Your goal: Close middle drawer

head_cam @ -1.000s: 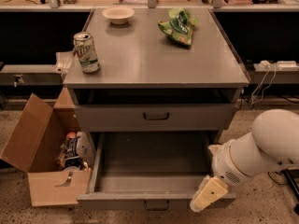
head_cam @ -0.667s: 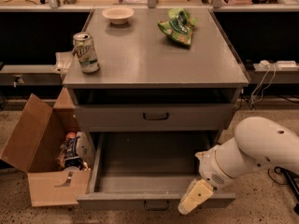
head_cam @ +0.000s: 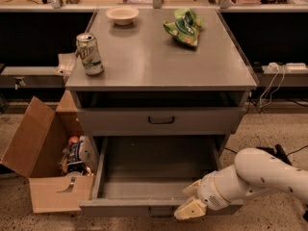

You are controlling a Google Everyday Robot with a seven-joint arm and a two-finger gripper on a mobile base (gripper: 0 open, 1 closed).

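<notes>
The grey cabinet's middle drawer (head_cam: pixel 144 174) is pulled far out toward me, a wide shallow tray with nothing in it. Its front panel (head_cam: pixel 120 208) runs along the bottom of the view, with the dark handle (head_cam: pixel 161 212) at its centre. My gripper (head_cam: pixel 190 202) on the white arm (head_cam: pixel 260 177) reaches in from the right and sits at the front panel's top edge, just right of the handle. The top drawer (head_cam: pixel 161 121) above has its front nearly flush with the cabinet.
On the cabinet top (head_cam: pixel 144 66) stand a green soda can (head_cam: pixel 89 54), a white bowl (head_cam: pixel 122 14) and a green chip bag (head_cam: pixel 184 27). An open cardboard box (head_cam: pixel 43 148) with items sits on the floor at left. Cables and a power strip (head_cam: pixel 284 67) lie at right.
My arm and gripper have moved left along the open drawer's front edge, from its right corner toward the centre handle. The drawer has not visibly moved.
</notes>
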